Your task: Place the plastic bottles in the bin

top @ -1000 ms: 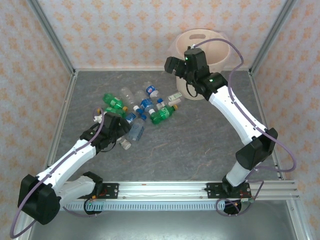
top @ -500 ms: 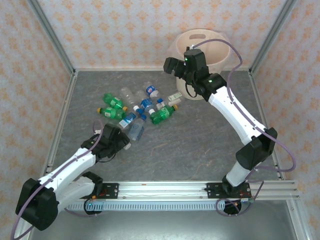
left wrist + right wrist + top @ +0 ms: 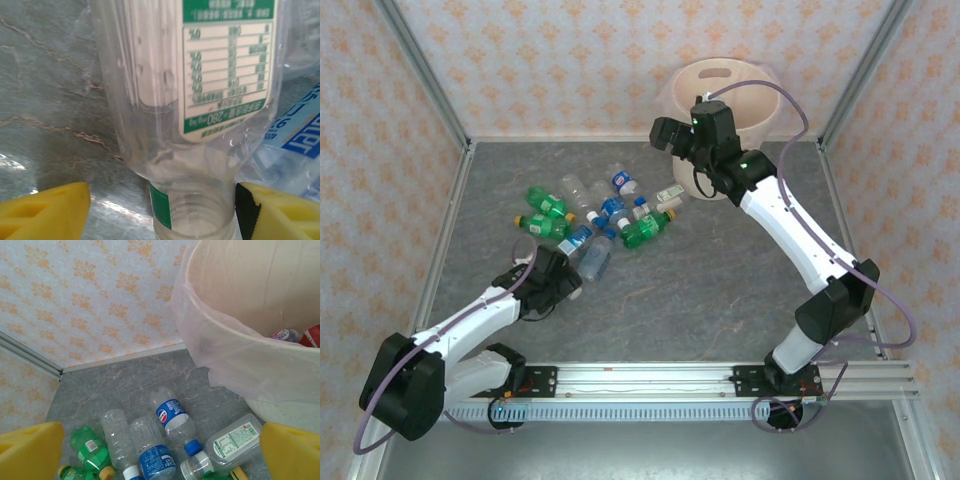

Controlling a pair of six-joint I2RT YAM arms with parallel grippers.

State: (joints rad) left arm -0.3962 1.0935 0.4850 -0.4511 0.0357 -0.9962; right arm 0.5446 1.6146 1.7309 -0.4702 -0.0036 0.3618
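Left wrist view: the neck of a clear plastic bottle with a green-and-white label [image 3: 150, 100] is straddled by the left gripper [image 3: 162, 207], its yellow jaws parted, nothing yet gripped. The bottle is laid flat on the grey table [image 3: 45, 75], long axis straight ahead; the round cream-white plastic bin [image 3: 260, 300] is set well apart, by the right gripper [image 3: 665, 130].

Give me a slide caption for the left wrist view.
Left gripper, fingers open, straddling the neck of a clear green-labelled bottle lying on the grey marbled table beside a blue-labelled bottle.
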